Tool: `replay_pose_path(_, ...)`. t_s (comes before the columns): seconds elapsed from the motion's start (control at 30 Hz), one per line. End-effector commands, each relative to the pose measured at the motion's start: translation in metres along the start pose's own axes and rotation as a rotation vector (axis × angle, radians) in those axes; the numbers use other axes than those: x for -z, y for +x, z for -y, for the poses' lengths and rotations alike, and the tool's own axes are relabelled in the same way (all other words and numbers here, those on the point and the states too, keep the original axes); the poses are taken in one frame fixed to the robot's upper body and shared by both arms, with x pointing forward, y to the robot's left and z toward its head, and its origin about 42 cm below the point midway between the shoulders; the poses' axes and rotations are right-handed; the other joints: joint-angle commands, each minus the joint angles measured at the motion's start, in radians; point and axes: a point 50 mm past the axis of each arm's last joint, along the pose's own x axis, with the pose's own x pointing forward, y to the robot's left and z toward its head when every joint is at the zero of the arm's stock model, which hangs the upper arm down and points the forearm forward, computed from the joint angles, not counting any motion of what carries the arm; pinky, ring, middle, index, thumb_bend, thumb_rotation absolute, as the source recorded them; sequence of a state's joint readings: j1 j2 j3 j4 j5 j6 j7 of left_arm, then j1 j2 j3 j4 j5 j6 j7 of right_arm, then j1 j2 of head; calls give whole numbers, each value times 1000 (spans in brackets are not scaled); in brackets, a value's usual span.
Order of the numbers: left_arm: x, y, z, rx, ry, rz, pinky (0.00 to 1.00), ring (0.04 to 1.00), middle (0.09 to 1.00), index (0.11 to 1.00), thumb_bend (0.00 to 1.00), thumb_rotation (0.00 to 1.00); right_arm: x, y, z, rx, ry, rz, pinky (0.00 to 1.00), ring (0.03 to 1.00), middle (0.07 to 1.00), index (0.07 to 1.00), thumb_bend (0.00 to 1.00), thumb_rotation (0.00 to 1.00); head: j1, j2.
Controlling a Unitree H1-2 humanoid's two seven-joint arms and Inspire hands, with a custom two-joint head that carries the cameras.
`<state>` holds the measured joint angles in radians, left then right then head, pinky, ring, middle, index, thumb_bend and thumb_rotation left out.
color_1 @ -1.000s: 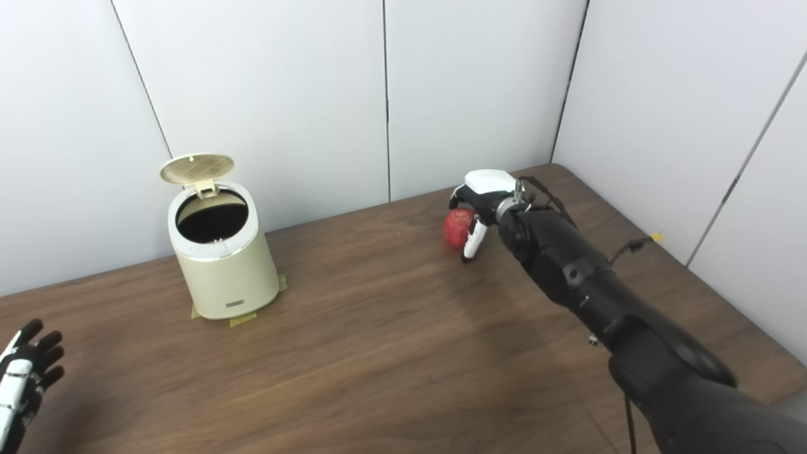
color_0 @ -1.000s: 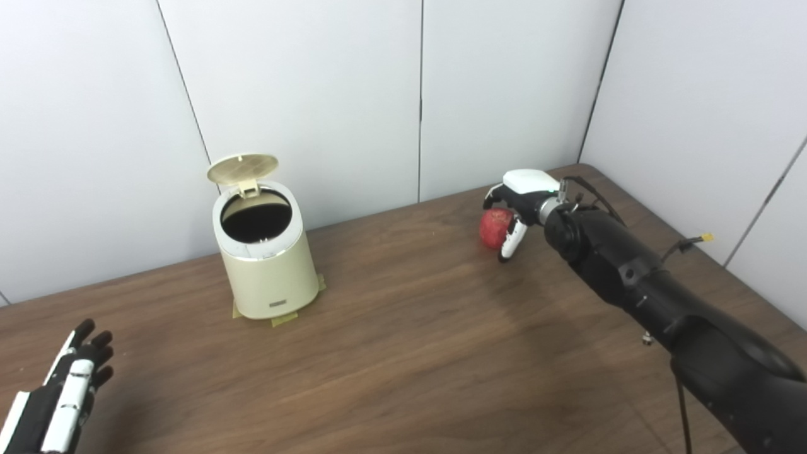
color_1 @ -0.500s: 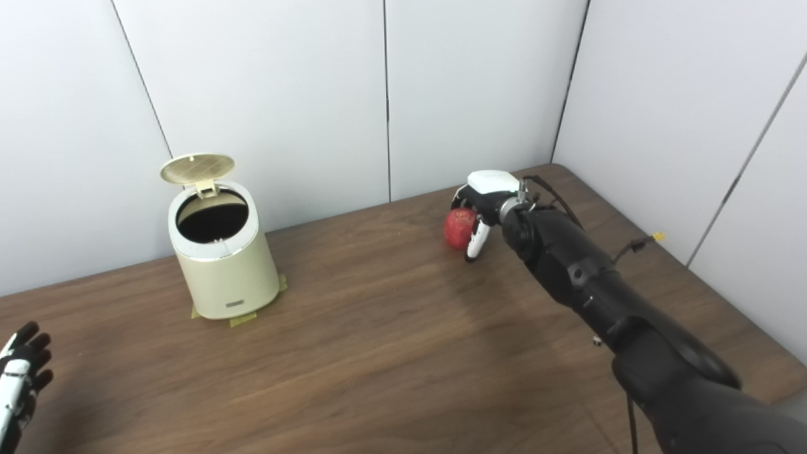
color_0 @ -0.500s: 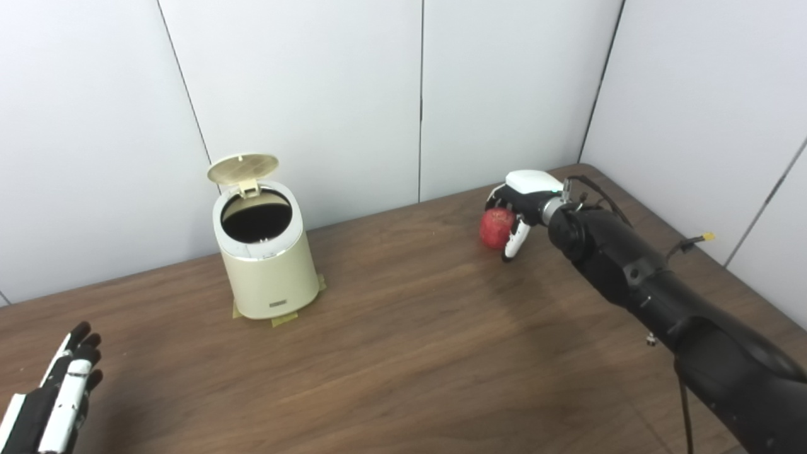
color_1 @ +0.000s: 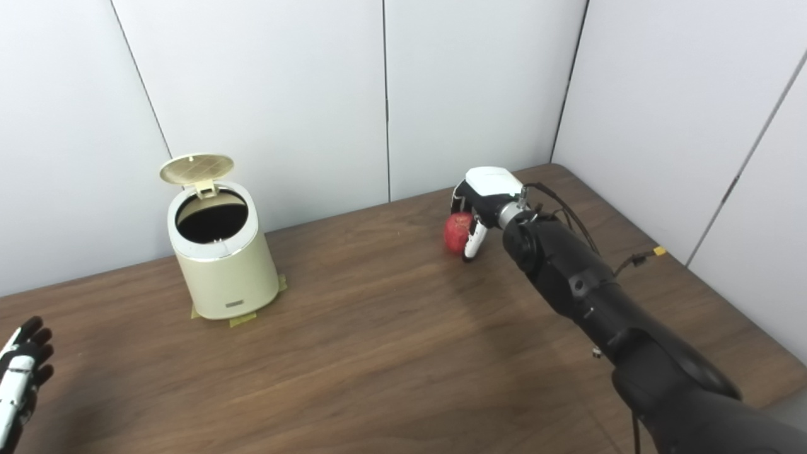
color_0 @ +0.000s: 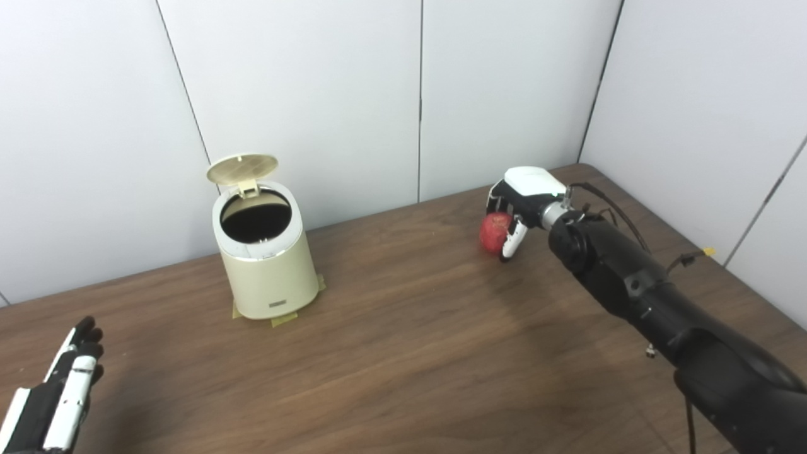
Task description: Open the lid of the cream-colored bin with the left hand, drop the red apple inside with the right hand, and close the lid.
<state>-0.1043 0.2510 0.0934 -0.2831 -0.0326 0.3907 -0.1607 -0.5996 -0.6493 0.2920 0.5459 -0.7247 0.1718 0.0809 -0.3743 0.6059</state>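
Change: over the last second I see my right hand (color_0: 514, 211) stay over the round red apple (color_0: 493, 232); its white back has tipped forward and the fingers now curl further down around the fruit than before.
Right hand: closing on the apple from above, with a white finger down its near side; I cannot tell whether the grasp is firm yet, and the apple looks to be on the wood, not lifted.
Left hand: my left hand (color_0: 53, 394) sits low at the near left corner, fingers straight and apart, holding nothing; it has risen slightly.
Bin: the cream-colored cylindrical plastic bin (color_0: 265, 265) stands where it was, its round lid (color_0: 243, 167) tipped up at the back and the dark mouth open.
Meaning: I judge the opening step done and the pick-up in hand; lifting comes next.
Apple position: well apart from the bin, toward the far right.
Surface: dark brown wood-grain table (color_0: 403, 353), with tape tabs at the bin's base.
Room: plain white panelled walls meeting in a corner behind.
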Motion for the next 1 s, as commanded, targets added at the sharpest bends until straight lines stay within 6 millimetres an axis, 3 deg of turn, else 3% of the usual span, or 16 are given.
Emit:
replay_pose_path(0.0, -17, 2, -6, -16, 52, 60, 1000, 1000, 990, 1000, 382, 883, 1, 6, 33, 108, 13, 13, 465, 420, 522, 480, 518, 0, -1, 1)
replay_pose_path(0.23, -20, 1, -3, -19, 54, 50, 1000, 1000, 997, 1000, 367, 871, -3, 5, 39, 153, 31, 41, 467, 419, 524, 480, 518, 0, 45, 0)
replay_pose_path(0.37, -24, 0, -1, -9, 26, 74, 1000, 1000, 997, 1000, 283, 874, -15, -3, 58, 235, 56, 130, 457, 412, 527, 483, 517, 0, 108, 4)
replay_pose_path(0.47, -23, -2, 2, -5, -15, 71, 1000, 1000, 1000, 1000, 243, 737, -37, -17, 78, 314, 67, 200, 467, 405, 510, 502, 517, 0, 142, 4)
replay_pose_path(0.53, -21, -2, 4, -6, -13, 71, 1000, 1000, 1000, 1000, 241, 710, -51, -25, 86, 351, 86, 242, 463, 403, 508, 504, 517, 0, 167, 7)
replay_pose_path(0.7, -17, 0, 11, -12, -40, 71, 1000, 1000, 1000, 1000, 317, 703, -92, -43, 101, 422, 170, 362, 460, 415, 501, 498, 519, 0, 196, 12)
replay_pose_path(0.83, -16, 1, 14, -31, -76, 99, 1000, 999, 999, 1000, 384, 684, -140, -65, 114, 453, 233, 488, 462, 404, 493, 520, 517, 0, 215, 12)
replay_pose_path(0.97, -18, -1, 17, -53, -105, 114, 1000, 1000, 1000, 1000, 442, 709, -169, -73, 121, 492, 262, 592, 425, 390, 499, 519, 516, 0, 237, 13)
